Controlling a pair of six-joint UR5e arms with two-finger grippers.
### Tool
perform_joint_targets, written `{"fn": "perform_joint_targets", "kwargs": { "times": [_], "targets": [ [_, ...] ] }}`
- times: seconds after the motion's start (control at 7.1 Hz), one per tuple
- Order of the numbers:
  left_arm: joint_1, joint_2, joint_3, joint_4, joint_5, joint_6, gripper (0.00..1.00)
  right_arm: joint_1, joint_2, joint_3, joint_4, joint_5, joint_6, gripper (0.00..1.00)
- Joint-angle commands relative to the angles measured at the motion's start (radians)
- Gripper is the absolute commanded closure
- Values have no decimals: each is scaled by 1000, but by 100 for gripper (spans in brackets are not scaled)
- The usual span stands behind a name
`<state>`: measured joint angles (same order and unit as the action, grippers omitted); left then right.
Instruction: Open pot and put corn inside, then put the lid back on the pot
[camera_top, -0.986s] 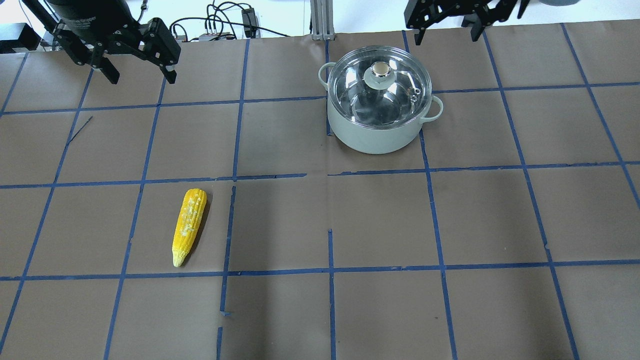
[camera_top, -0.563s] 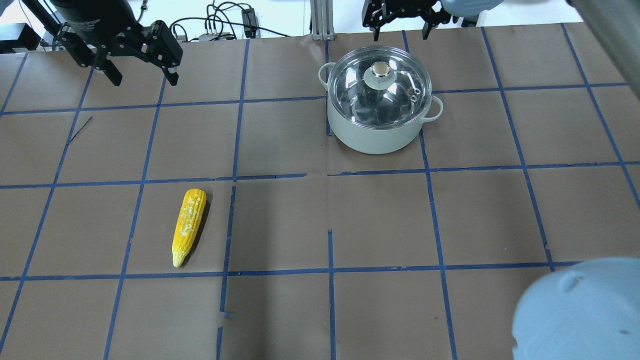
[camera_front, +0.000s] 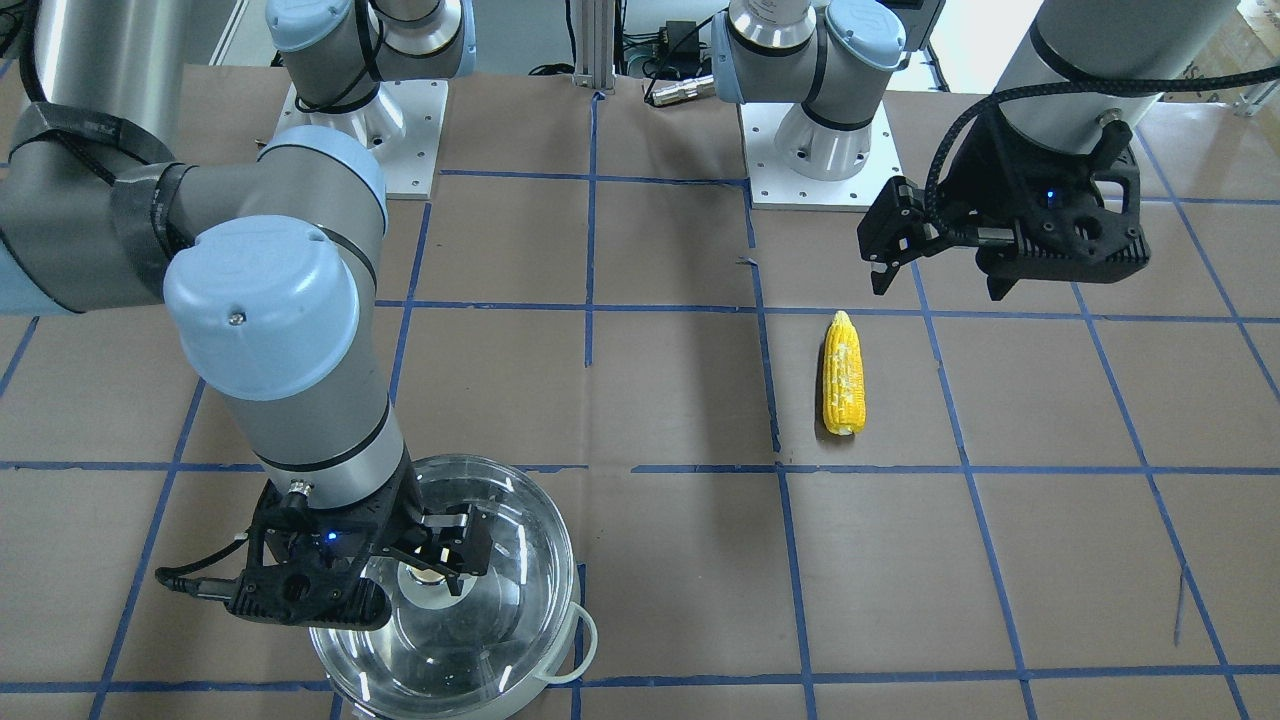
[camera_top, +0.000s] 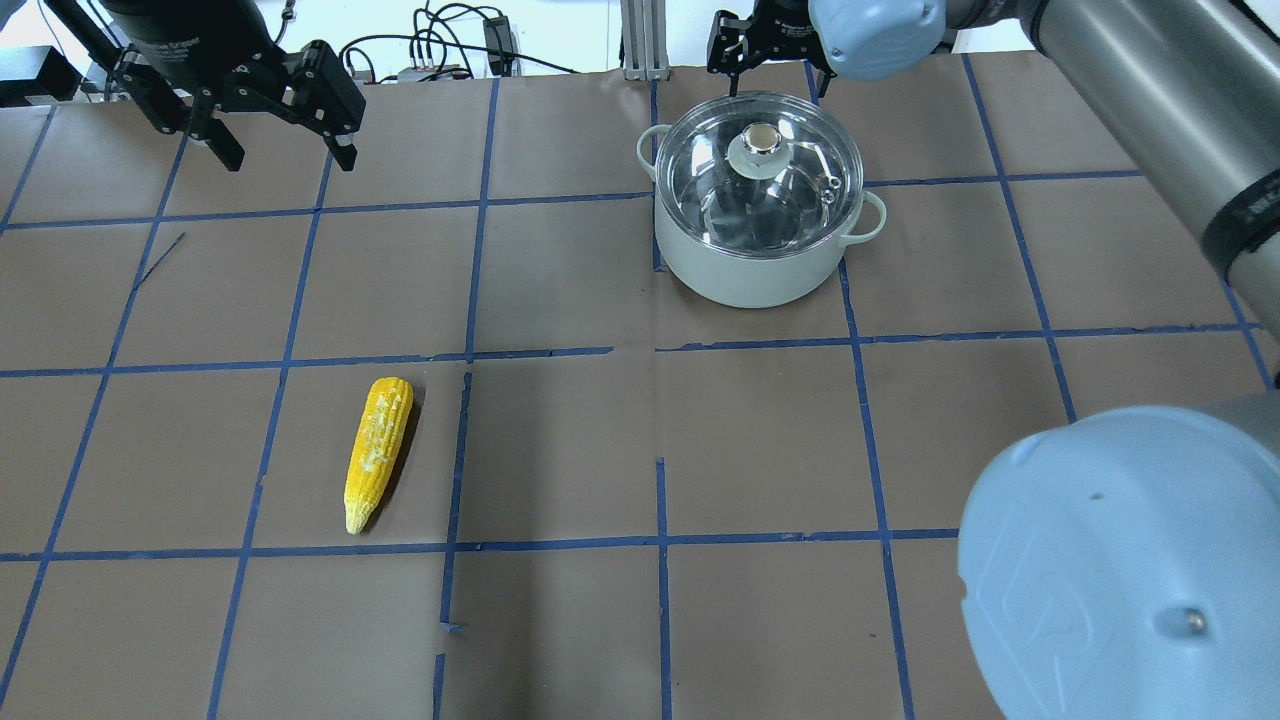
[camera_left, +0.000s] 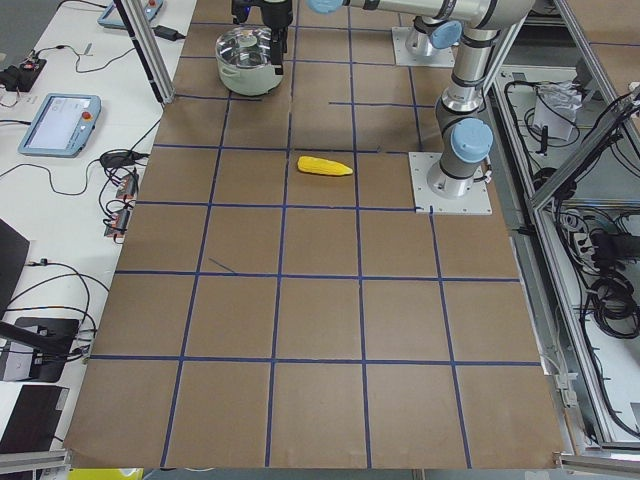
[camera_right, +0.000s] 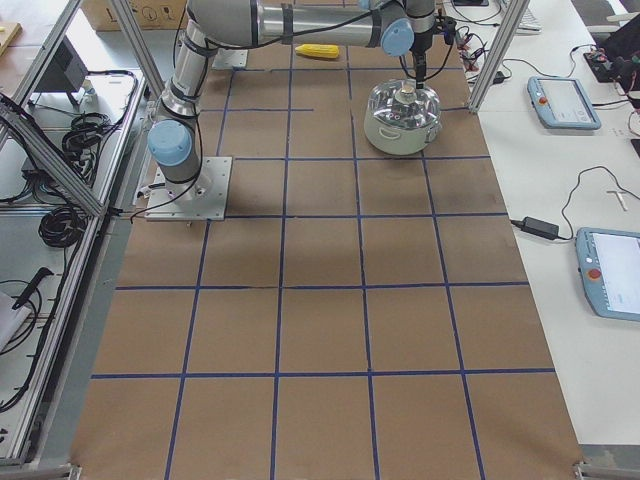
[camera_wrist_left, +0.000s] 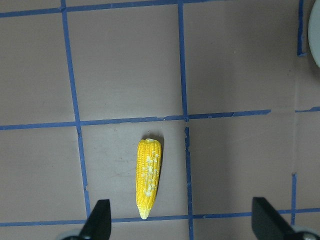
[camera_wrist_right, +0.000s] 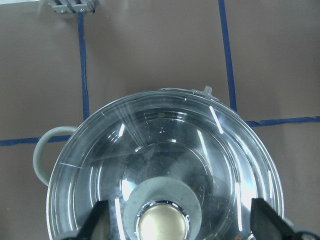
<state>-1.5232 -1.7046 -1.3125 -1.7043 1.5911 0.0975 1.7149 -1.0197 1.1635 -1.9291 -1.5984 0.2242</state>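
Note:
The pot (camera_top: 750, 275) stands at the far centre-right with the glass lid (camera_top: 800, 190) on it. It also shows in the front view (camera_front: 565, 665) and the right wrist view (camera_wrist_right: 42, 155). My right gripper (camera_top: 775, 85) is open and hovers over the lid's (camera_wrist_right: 170, 150) far side; it also shows in the front view (camera_front: 445, 555). The gold knob (camera_wrist_right: 162, 222) lies below its spread fingertips (camera_wrist_right: 97, 222), untouched. The corn (camera_top: 378, 452) lies on the table at near left. My left gripper (camera_top: 285, 150) is open and empty, high above the far-left table. Its wrist view shows the corn (camera_wrist_left: 148, 184) below.
Brown paper with blue tape lines covers the table (camera_top: 620, 440). My right arm's blue elbow joint (camera_top: 1120, 560) fills the near-right corner of the overhead view. An aluminium post (camera_top: 640, 40) and cables lie at the far edge.
My right gripper has swung left from beyond the pot's right side to over the lid, and its elbow has come into the overhead view. The left gripper, corn and pot have stayed put.

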Motion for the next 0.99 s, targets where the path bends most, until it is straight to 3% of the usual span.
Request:
{"fn": "perform_joint_targets", "kwargs": {
  "times": [0.0,0.85],
  "targets": [
    [0,0,-1,0,1,4,0,2,20,1,-2,-11,21,1],
    [0,-4,1,0,0,4,0,20,61,7,-60,-11,58,1]
  ]
}}
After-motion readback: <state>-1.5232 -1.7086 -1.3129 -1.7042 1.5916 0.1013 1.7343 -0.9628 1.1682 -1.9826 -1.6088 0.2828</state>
